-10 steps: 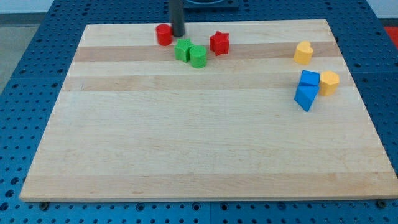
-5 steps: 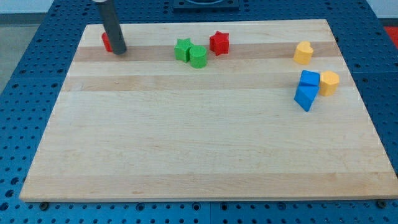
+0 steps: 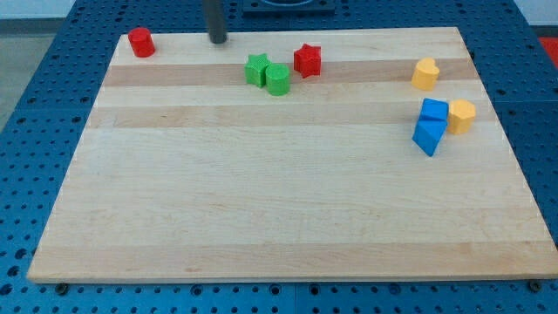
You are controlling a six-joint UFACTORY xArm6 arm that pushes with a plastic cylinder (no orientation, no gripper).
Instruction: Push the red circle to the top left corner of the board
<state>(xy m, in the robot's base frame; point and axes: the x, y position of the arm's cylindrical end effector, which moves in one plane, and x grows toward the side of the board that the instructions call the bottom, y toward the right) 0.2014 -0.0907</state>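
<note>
Red circle (image 3: 140, 42) top-left corner | my tip (image 3: 217, 39) apart, touching nothing

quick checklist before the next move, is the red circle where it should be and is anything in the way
1. Red circle in the board's top left corner: ok.
2. Red circle fully on the board, not overhanging the edge: ok.
3. My tip apart from the red circle, off to its right near the top edge: ok.
4. Green star and green block clear of my tip, below and to its right: ok.
5. Red star undisturbed by the tip: ok.
</note>
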